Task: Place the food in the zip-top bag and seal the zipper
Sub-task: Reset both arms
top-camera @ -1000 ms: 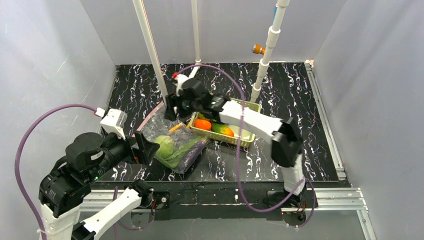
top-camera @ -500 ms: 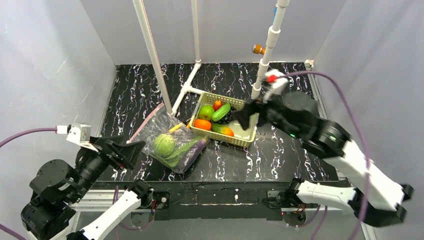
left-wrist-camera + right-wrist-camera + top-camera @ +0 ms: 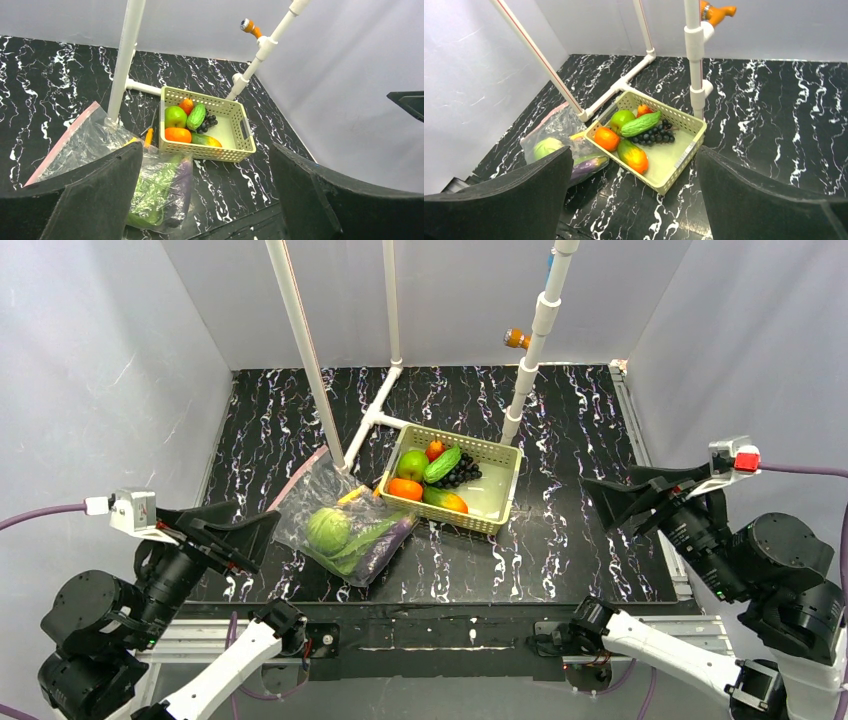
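Left gripper (image 3: 240, 535) and right gripper (image 3: 625, 502) both jaws apart, empty, well clear of basket (image 3: 508, 485). Zip-top bag (image 3: 305, 502) just left of basket, holding eggplant (image 3: 385, 543), leaves (image 3: 362, 540), cabbage (image 3: 328, 531). Zipper (image 3: 300, 472) on edge farthest from basket.

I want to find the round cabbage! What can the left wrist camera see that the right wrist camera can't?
Only the left wrist view shows the left pincer, which is open. Only the right wrist view shows both fingers of the right pincer, also open, and the cabbage in the zip-top bag. In the left view that spot sits behind a dark finger. Both views show the bag, the purple eggplant, the basket of fruit and the white pipes.
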`<action>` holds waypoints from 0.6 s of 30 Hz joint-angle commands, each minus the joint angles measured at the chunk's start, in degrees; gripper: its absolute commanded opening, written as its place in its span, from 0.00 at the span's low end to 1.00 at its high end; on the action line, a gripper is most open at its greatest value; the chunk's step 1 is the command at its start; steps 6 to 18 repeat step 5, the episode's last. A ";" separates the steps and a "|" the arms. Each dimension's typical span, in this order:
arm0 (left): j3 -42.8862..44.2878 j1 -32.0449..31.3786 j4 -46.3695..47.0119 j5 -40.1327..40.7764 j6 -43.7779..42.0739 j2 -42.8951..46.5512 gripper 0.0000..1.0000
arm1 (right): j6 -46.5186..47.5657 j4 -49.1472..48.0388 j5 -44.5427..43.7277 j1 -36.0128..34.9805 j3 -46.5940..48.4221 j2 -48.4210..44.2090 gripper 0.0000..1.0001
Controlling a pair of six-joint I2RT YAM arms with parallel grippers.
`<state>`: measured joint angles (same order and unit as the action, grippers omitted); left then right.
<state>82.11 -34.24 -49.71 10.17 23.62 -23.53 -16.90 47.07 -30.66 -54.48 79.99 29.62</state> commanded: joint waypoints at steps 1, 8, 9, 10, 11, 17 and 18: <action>-0.67 0.01 1.03 1.24 1.14 -1.30 0.97 | -3.11 3.62 -3.25 -0.10 2.06 -0.51 0.98; -1.69 0.05 1.44 0.54 1.96 -1.60 0.97 | -3.86 6.03 -1.53 -0.10 3.35 -0.79 0.98; -1.69 0.05 1.44 0.54 1.96 -1.60 0.97 | -3.86 6.03 -1.53 -0.10 3.35 -0.79 0.98; -1.69 0.05 1.44 0.54 1.96 -1.60 0.97 | -3.86 6.03 -1.53 -0.10 3.35 -0.79 0.98; -1.69 0.05 1.44 0.54 1.96 -1.60 0.97 | -3.86 6.03 -1.53 -0.10 3.35 -0.79 0.98; -1.69 0.05 1.44 0.54 1.96 -1.60 0.97 | -3.86 6.03 -1.53 -0.10 3.35 -0.79 0.98; -1.69 0.05 1.44 0.54 1.96 -1.60 0.97 | -3.86 6.03 -1.53 -0.10 3.35 -0.79 0.98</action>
